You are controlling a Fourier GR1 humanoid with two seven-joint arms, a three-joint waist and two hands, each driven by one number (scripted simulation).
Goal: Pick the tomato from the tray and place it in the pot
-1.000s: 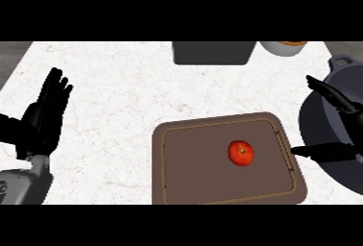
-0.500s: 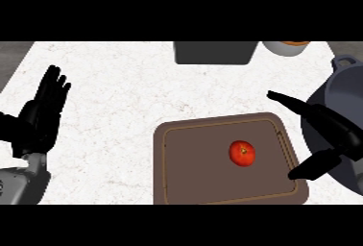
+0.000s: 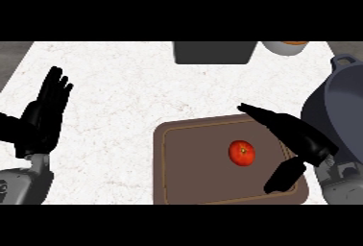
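We see the right robot hand (image 3: 301, 139) spread over the tray (image 3: 195, 168), beside the tomato (image 3: 242, 153), apparently not touching; left robot hand (image 3: 44, 117) rests open

Pot (image 3: 340, 108) cut by right edge; dark container (image 3: 213, 52) and small cup (image 3: 285, 47) cut at top; tray's (image 3: 184, 192) near rim cut off below.
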